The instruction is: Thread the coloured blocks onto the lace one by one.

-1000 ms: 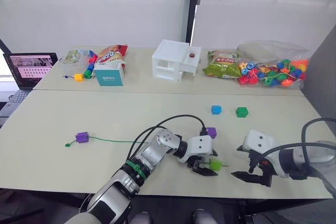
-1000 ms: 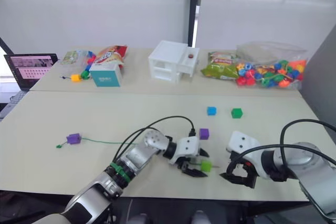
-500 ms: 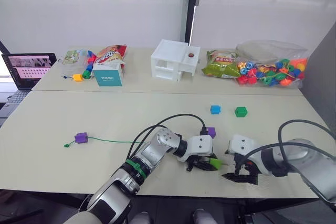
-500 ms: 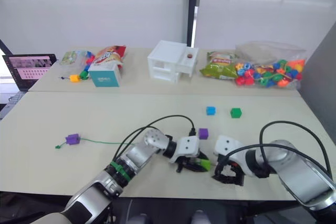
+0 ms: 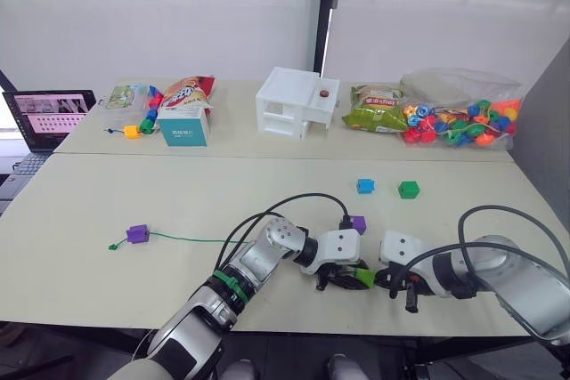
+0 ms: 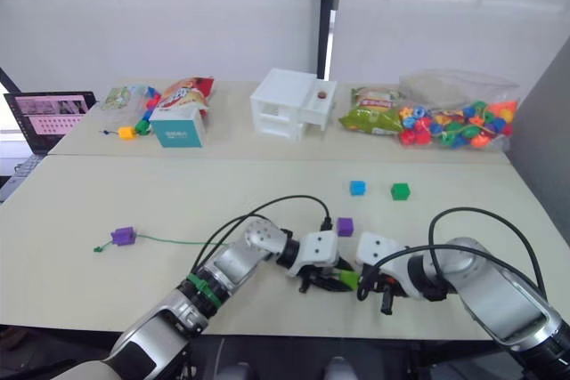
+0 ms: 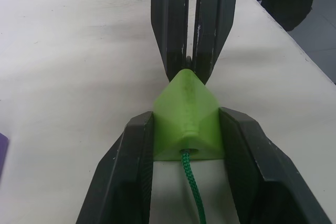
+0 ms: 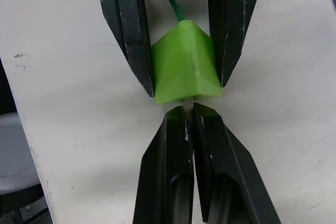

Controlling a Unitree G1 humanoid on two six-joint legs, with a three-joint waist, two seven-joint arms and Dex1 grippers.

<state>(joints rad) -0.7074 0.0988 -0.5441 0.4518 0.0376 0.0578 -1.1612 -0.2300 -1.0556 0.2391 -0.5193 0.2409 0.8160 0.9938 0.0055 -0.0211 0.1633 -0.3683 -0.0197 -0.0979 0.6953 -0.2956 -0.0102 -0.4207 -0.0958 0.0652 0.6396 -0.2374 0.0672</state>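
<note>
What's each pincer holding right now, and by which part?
Left pincer: the light green block, clamped by two opposite sides. Right pincer: shut on the lace tip where it pokes out of the block.

silver arms, black cables, black fingers point(image 7: 126, 177)

Stereo head pair looking down over table point(image 5: 107, 211), opposed wrist close-ups sharing light green block point(image 7: 187, 124)

— Where's the light green block point(image 7: 187, 121)?
— Near the counter's front edge, clamped in the left claw point(image 7: 187, 145), the green lace point(image 7: 192, 193) entering its hole.
— The others?
— One purple block point(image 5: 137, 233) threaded far left; another purple point(image 5: 358, 224), blue point(image 5: 366, 186) and dark green point(image 5: 409, 190) lie loose.
</note>
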